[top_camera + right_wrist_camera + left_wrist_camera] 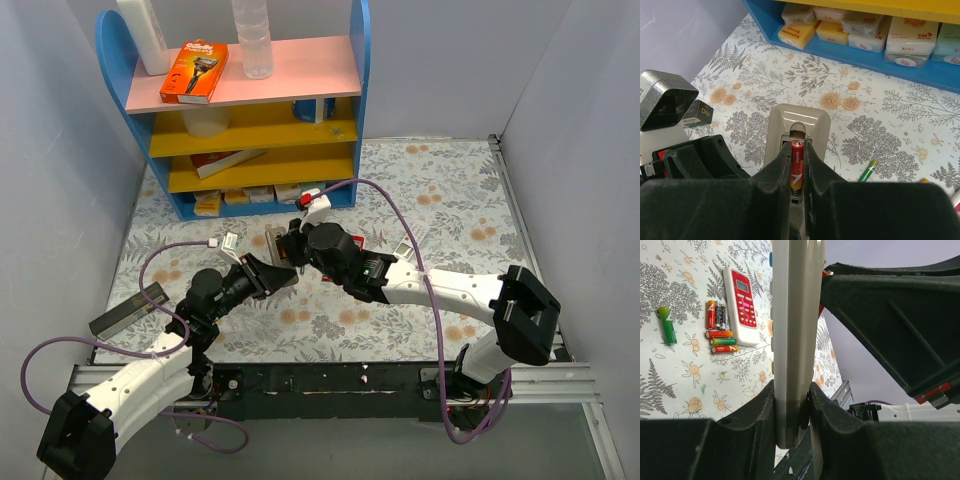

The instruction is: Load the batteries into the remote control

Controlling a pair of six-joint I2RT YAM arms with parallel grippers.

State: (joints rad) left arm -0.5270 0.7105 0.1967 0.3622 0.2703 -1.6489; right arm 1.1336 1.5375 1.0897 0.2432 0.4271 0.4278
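Right wrist: battery (797, 162) at the remote's (800, 117) open bay.
Right gripper (797, 152) has its jaws drawn nearly together, at the red battery lying lengthwise in the open compartment in the remote's back; whether it is seated cannot be told. Left gripper (792, 407) is clamped tight on the remote's lower end, holding it edge-on above the table (680, 385), between the two arms and in front of the shelf (300, 70). Several more batteries (720, 335) lie on the table just beside a red remote (742, 305), with a green marker (667, 327) near them.
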